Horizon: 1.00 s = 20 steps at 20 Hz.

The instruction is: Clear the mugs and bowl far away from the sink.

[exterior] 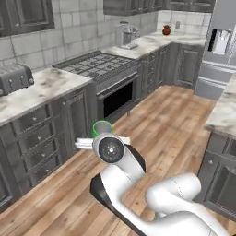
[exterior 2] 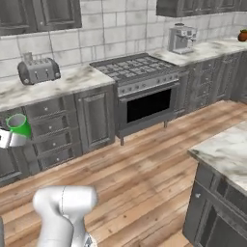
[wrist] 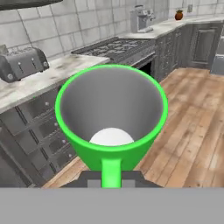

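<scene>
Up in the air, the bright green cylindrical mug (wrist: 111, 116) sits in the grasp of the white arm's two-finger gripper (wrist: 111, 180), its open mouth turned toward the hand camera so the grey inner wall and a pale round bottom show. The mug's green handle runs down between the dark finger tips, which are clenched on it at the bottom of the hand view.

Going left to right in the left base view, a grey metal toaster (exterior: 14, 77) stands on the pale marbled counter (exterior: 41, 92) above dark grey drawers. The green mug (exterior: 102, 127) appears next, just above the round white wrist joint, over the wooden plank floor (exterior: 166, 124) and in front of the counter's cabinets. Further right comes the steel gas stove (exterior: 103, 67) with its dark oven door, then a silver coffee machine (exterior: 126, 36) on the far counter, a small reddish-brown jar (exterior: 166, 30) in the corner, and a steel refrigerator (exterior: 219, 46) at the right edge.

From the right base view, the mug (exterior 2: 19, 125) hangs at the far left, level with the drawer fronts, below the toaster (exterior 2: 37, 70); the stove (exterior 2: 140, 72) and coffee machine (exterior 2: 182, 38) lie to its right.
</scene>
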{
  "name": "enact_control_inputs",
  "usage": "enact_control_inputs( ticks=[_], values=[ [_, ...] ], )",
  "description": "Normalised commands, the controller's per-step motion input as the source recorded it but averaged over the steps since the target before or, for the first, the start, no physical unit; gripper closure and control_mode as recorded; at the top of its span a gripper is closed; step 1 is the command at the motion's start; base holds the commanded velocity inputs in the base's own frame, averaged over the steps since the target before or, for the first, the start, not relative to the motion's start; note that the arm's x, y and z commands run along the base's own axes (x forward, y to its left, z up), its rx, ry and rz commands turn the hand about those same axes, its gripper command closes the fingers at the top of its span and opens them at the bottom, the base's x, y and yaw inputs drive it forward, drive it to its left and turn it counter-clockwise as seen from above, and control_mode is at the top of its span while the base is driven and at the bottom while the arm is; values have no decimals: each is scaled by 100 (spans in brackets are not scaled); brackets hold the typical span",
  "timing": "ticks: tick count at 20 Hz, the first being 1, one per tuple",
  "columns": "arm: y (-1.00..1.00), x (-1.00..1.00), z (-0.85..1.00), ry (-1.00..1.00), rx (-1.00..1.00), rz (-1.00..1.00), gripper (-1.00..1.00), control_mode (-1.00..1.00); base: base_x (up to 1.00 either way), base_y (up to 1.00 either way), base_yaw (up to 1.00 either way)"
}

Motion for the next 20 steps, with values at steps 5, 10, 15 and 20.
enact_control_inputs(
  ticks=[5, 10, 15, 20],
  values=[
    [0, 0, 0, 0, 0, 0, 100, 100, 0, -8, -100],
    [0, 0, 0, 0, 0, 0, 100, 100, 23, -94, -73],
    [0, 0, 0, 0, 0, 0, 100, 100, 22, -100, -59],
    [0, 0, 0, 0, 0, 0, 100, 100, 25, -100, -57]
  ],
)
